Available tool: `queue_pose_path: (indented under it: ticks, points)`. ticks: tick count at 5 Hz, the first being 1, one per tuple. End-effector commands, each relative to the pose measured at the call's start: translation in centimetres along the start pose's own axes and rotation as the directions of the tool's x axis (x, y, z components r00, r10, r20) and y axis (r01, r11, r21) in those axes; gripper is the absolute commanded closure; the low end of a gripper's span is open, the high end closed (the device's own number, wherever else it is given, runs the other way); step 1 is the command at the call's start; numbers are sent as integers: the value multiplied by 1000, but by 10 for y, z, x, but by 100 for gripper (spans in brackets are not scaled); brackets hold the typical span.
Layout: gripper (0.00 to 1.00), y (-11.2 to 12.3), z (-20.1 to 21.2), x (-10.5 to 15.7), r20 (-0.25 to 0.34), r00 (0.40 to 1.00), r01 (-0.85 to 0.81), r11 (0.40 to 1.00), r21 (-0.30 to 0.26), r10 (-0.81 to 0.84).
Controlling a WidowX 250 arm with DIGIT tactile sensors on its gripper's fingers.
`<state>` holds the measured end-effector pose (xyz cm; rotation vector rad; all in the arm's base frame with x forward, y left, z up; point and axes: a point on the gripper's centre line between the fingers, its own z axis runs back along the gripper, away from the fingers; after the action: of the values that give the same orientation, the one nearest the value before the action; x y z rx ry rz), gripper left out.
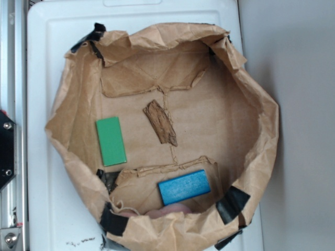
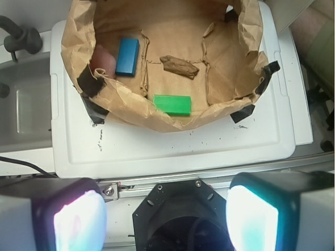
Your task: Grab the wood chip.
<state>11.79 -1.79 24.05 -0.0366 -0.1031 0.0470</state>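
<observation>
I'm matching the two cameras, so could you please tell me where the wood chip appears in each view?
Exterior: wood chip near the picture's centre, right of the green block.
Wrist: wood chip upper centre, above the green block.
Shared landmark: the blue block.

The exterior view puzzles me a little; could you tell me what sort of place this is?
Probably a lab robot workbench, not a home. A torn-open brown paper bag is taped with black tape onto a white plastic lid, holding a wood chip, a green block, a blue block and a pinkish rounded object.
</observation>
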Motion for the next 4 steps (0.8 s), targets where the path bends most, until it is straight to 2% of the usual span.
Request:
queue_pose_path:
  ticks: [1,2,4]
  points:
    - [0,-58,-14,98,-4,995,-96,995,11,96]
    - [0,-65,-28,147,15,995,-98,995,-9,98]
    - [0,-65,-28,147,15,995,-98,995,-9,98]
